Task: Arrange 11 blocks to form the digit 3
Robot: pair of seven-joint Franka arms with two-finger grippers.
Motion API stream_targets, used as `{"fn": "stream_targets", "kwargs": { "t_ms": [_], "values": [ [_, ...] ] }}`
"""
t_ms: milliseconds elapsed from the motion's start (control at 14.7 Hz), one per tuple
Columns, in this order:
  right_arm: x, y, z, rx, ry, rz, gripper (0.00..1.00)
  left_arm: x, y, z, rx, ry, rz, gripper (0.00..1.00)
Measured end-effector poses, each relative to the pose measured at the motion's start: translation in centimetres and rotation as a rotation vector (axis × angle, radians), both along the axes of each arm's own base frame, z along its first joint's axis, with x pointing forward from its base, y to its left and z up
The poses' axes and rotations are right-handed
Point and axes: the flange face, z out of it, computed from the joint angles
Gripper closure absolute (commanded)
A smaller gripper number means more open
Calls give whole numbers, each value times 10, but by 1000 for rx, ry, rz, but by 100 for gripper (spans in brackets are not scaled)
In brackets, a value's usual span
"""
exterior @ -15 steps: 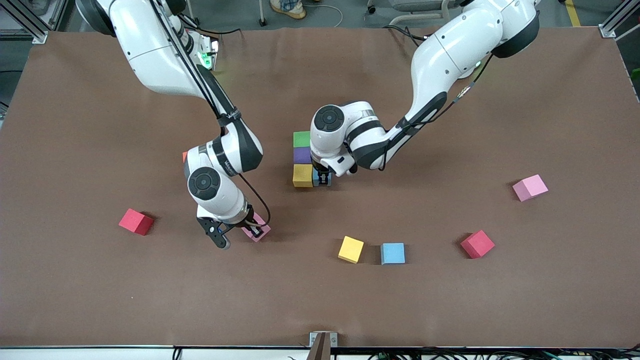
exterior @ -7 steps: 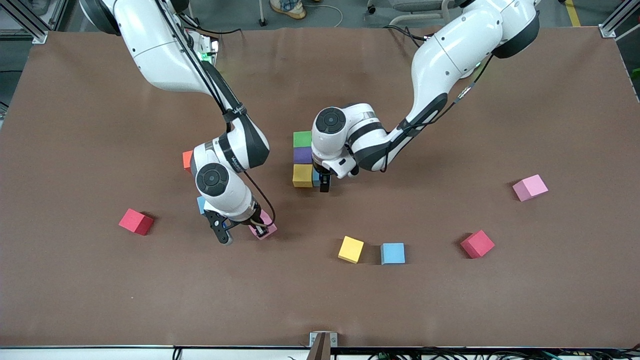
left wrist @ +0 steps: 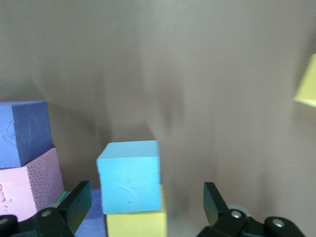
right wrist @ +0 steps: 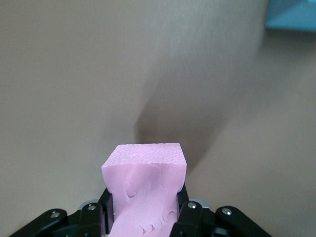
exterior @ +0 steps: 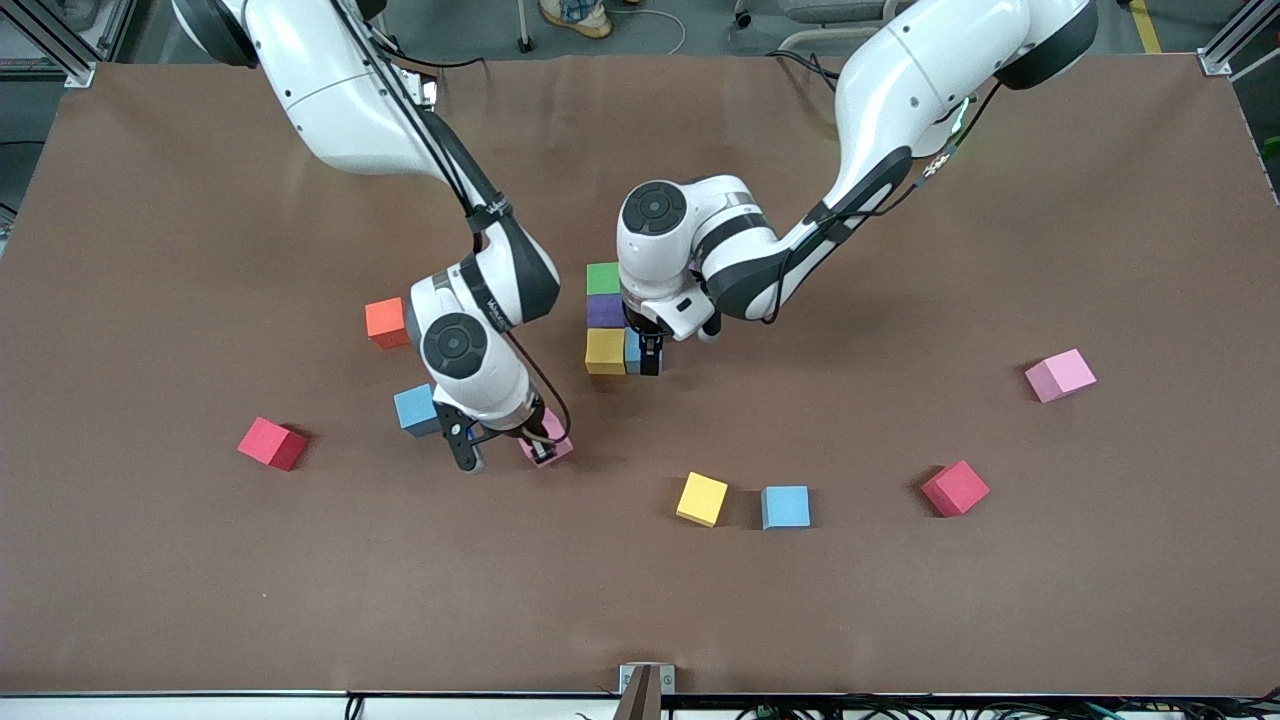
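Right gripper (exterior: 541, 447) is clamped on a pink block (right wrist: 145, 185), low over the table (exterior: 900, 620); block dents at the fingers. Left gripper (exterior: 648, 352) has fingers spread wide, holding nothing, raised above a light blue block (left wrist: 129, 176) that touches the yellow block (exterior: 604, 351) in the green (exterior: 603, 278) / purple (exterior: 604, 311) / yellow column mid-table. Loose around: blue (exterior: 415, 409), orange cube (exterior: 385, 322), red (exterior: 271, 443), yellow (exterior: 701, 499), blue (exterior: 785, 507), red (exterior: 954, 488), pink (exterior: 1060, 375). Lettering on the right arm's wrist is unreadable.
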Motion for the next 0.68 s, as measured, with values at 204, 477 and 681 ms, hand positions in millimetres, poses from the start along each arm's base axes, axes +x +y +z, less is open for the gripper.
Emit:
{"fn": "stream_targets", "kwargs": {
  "t_ms": [204, 477, 681],
  "values": [
    [-12, 19, -1, 2, 14, -65, 100, 41, 43, 32, -7, -26, -26, 0],
    [-22, 30, -5, -3, 39, -147, 100, 106, 123, 46, -5, -51, -70, 0],
    [-25, 33, -6, -9, 42, -85, 100, 137, 170, 43, 9, -54, -133, 0]
  ]
}}
